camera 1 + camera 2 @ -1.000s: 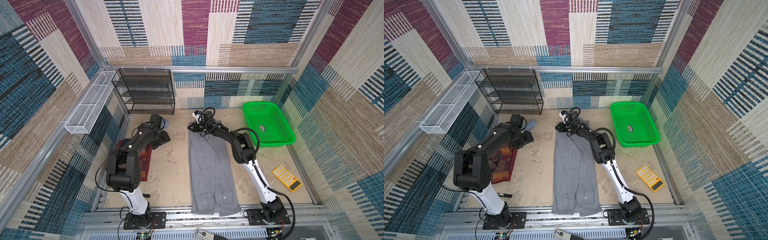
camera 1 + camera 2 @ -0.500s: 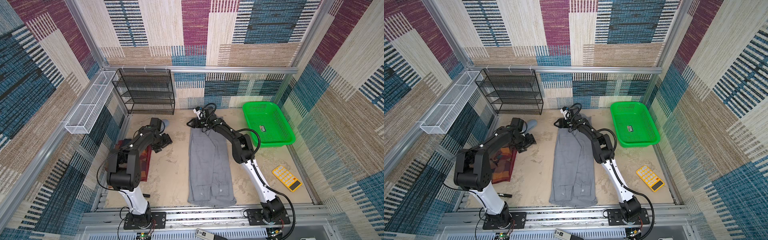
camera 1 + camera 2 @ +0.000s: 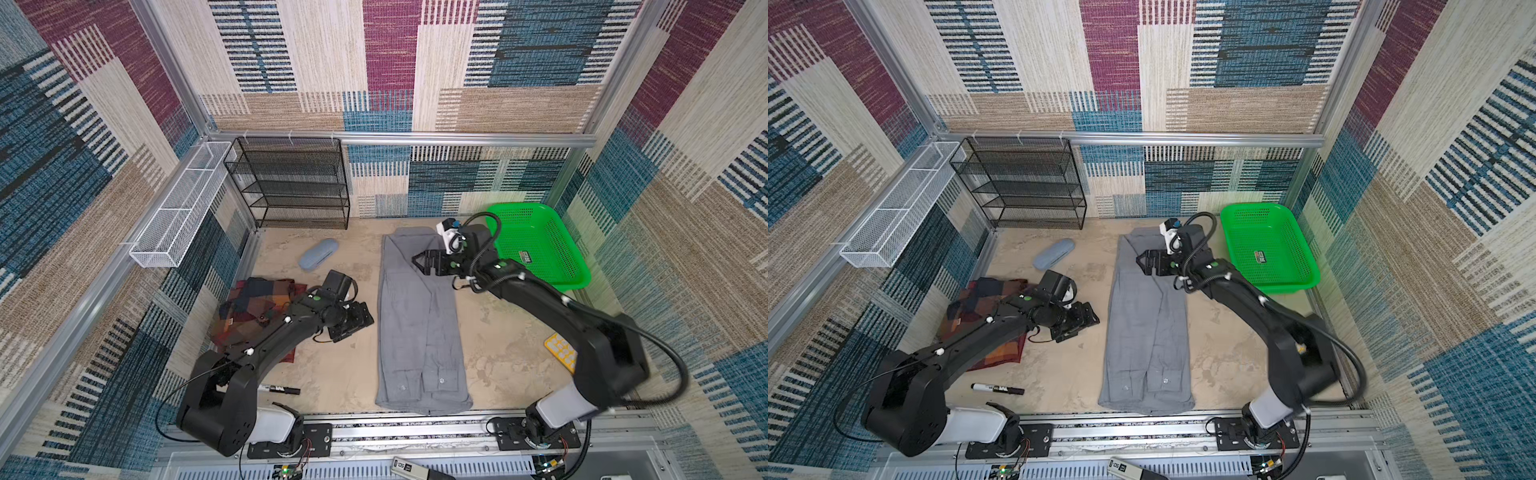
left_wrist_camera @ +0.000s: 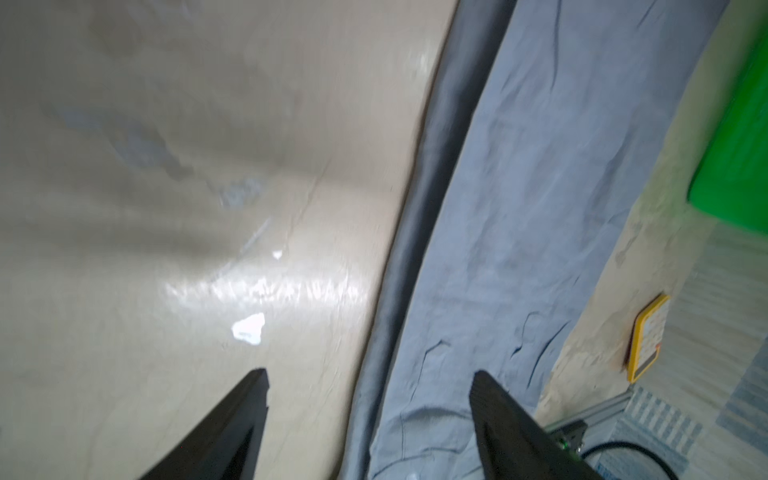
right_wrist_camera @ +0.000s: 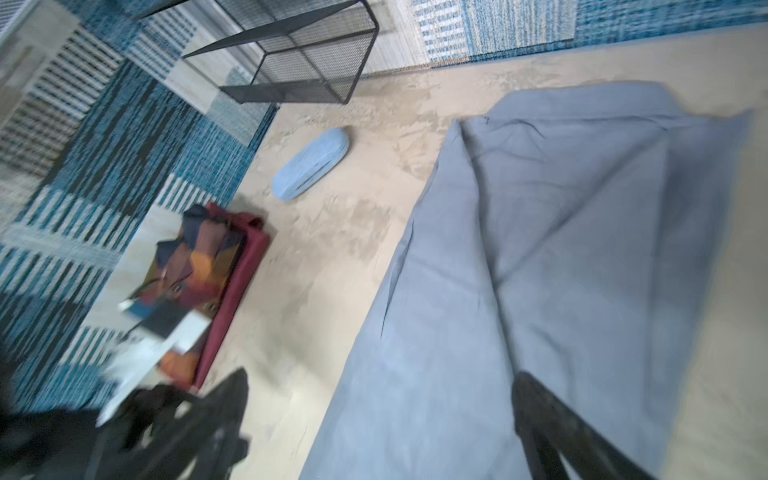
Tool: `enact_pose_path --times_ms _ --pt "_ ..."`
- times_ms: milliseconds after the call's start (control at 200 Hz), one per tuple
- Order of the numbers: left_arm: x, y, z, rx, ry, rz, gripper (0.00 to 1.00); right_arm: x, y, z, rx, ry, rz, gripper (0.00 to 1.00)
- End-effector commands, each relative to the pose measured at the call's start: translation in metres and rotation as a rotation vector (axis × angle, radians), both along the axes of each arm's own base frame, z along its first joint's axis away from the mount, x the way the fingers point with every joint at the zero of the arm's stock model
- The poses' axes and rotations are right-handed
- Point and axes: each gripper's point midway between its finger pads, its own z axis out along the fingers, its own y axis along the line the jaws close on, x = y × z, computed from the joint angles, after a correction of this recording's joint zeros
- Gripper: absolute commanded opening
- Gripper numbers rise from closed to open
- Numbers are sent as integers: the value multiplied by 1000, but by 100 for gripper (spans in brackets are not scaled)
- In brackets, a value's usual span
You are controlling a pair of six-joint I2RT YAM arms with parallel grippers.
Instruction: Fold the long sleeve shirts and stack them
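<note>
The grey long sleeve shirt lies flat as a long narrow strip down the middle of the table, cuffs toward the front edge. The plaid long sleeve shirt lies folded at the left, partly under my left arm. My right gripper hovers open above the grey shirt's far half, empty. Just left of that shirt's long edge, my left gripper is open and holds nothing.
A green basket stands at the back right, a black wire rack at the back left. A blue-grey case lies behind the plaid shirt. A marker lies front left, a yellow calculator by the right arm.
My right gripper opened, let go of the grey shirt's far end and drew back above it; the shirt now lies farther from the front edge. My left gripper moved nearer the shirt's edge.
</note>
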Motion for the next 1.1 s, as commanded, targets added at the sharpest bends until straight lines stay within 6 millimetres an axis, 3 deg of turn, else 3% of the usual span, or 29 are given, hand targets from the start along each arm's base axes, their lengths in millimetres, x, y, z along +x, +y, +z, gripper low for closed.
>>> enact_pose_path --times_ms 0,130,200,310,436,641,841,1097 --pt "-22 -5 -6 -34 31 19 80 -44 -41 -32 -45 116 -141 100" --pt "-56 -12 -13 -76 42 3 85 -113 -73 -83 -53 276 -191 99" --pt "-72 -19 -16 -88 51 -13 86 -147 -80 -110 -16 365 -193 97" --pt "-89 -35 -22 -137 59 -31 86 -181 -80 -125 44 446 -195 93" --pt "-102 -47 -41 -134 96 -46 86 -197 -90 -151 -30 523 -252 91" --pt "-113 -54 -66 -98 152 -59 83 -231 -81 -195 -31 669 -222 81" --pt "-124 -58 -83 -75 173 -66 74 -248 -72 -214 -7 734 -181 74" --pt "-134 -62 -97 -60 201 -76 60 -245 -49 -210 87 721 -105 69"
